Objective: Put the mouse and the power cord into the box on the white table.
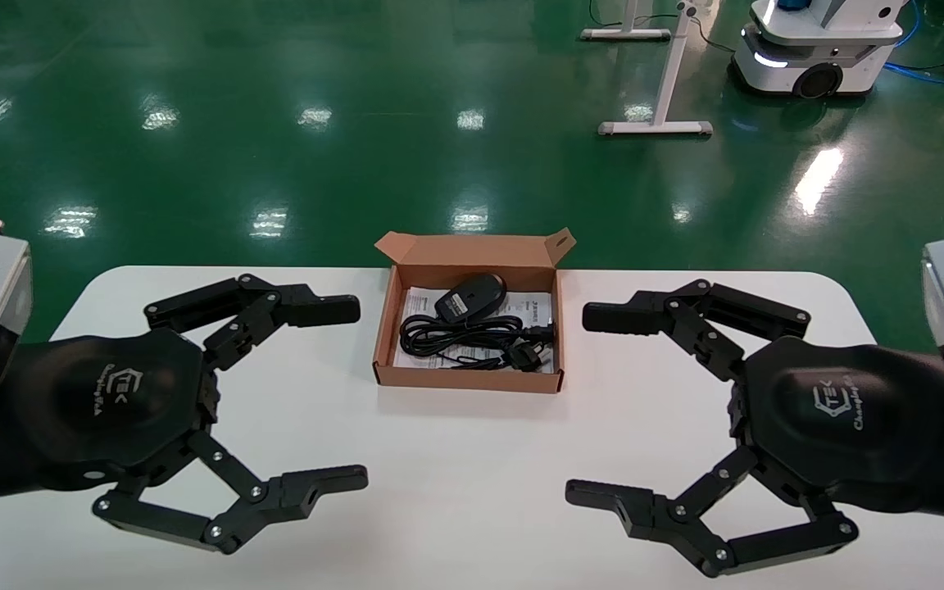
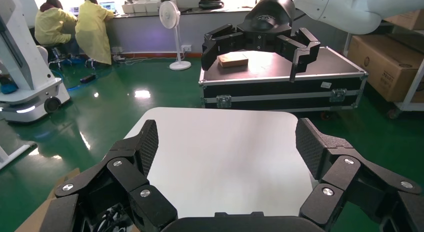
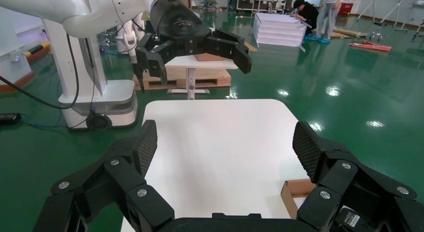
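Cardboard is what we see at the far edge of the white table (image 1: 472,492): the box (image 1: 467,376) sits there about midway along that edge, its tabbed lid flap standing up at the back. Inside it we find the mouse (image 1: 472,297), lying upside down in the far part with its label facing up, and the power cord (image 1: 464,334) coiled in front of it, its pronged plug toward the near right corner of the box. Both rest on the white printed sheet (image 1: 537,307) lining the bottom.

Our left gripper (image 1: 339,393) hangs over the table's left half and our right gripper (image 1: 595,406) over its right half, one on each side of the box and apart from it. We see each claw released, fingers spread wide and holding nothing. From each wrist view the other claw shows across the table, likewise spread. Beyond the table we see a glossy green floor (image 1: 275,123).
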